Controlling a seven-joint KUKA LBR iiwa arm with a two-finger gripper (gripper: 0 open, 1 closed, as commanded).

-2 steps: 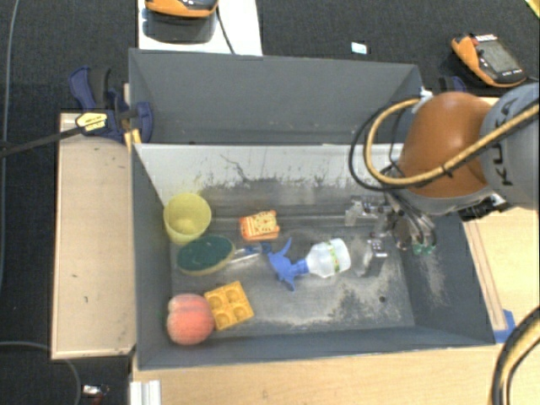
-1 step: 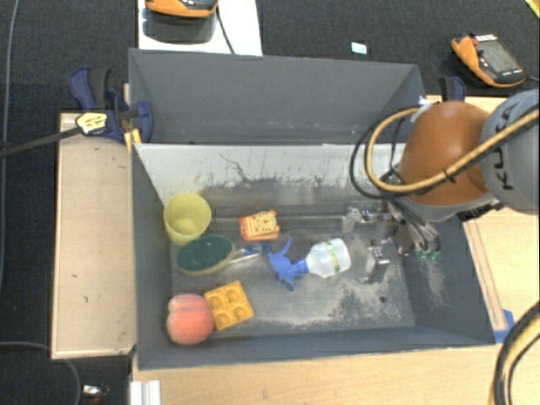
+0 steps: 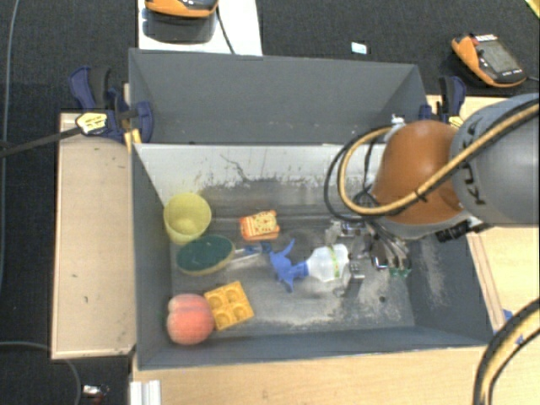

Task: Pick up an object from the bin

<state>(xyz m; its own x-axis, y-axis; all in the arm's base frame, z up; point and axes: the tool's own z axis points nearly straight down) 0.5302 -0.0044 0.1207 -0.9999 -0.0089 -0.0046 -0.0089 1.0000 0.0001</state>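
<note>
1. The claw is down low in the right half of the bin, arm reaching in from the right
2. Just beside it on the left lies a small white thing with a green band; touching or apart, I can't tell
3. Claw open or closed? Can't tell from here
4. A blue toy figure lies against the white thing's left
5. Well left: orange block, yellow cup, green dish, yellow brick, peach
</note>
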